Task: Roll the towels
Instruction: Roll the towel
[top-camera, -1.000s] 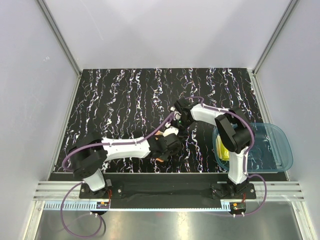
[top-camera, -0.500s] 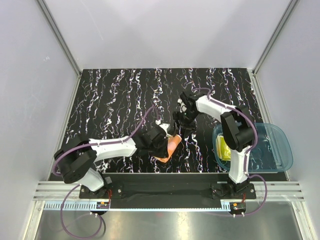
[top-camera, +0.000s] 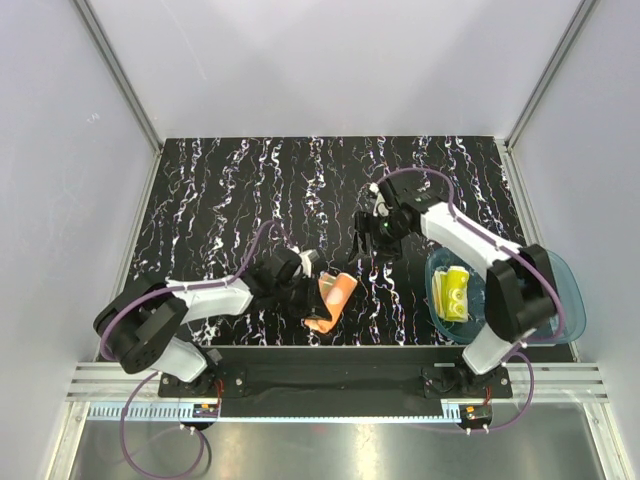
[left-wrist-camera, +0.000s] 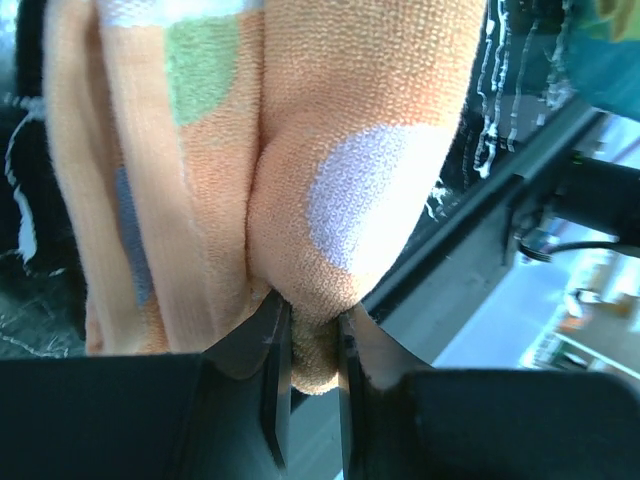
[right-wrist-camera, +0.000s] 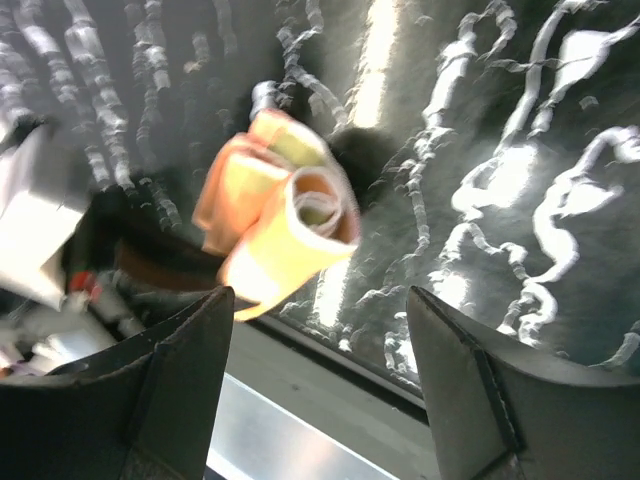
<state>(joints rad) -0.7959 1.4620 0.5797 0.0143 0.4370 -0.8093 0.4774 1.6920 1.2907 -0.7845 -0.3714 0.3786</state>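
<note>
The orange polka-dot towel (top-camera: 330, 300) is rolled up and lies near the table's front edge, left of centre. My left gripper (top-camera: 312, 290) is shut on the near end of that towel (left-wrist-camera: 330, 200), its fingers (left-wrist-camera: 272, 340) pinching a fold of cloth. The right wrist view shows the open end of the roll (right-wrist-camera: 290, 225). My right gripper (top-camera: 378, 238) hangs above the mat to the upper right of the roll, open and holding nothing. The yellow towel (top-camera: 453, 292) lies rolled inside the blue tray (top-camera: 560, 300).
The translucent blue tray sits at the table's front right corner, beside the right arm's base. The black marbled mat (top-camera: 240, 200) covers the table. A metal rail (top-camera: 330, 375) runs along the near edge.
My right gripper has let go of the orange towel, opened and drawn back to the right. My left gripper kept hold of the rolled towel.
</note>
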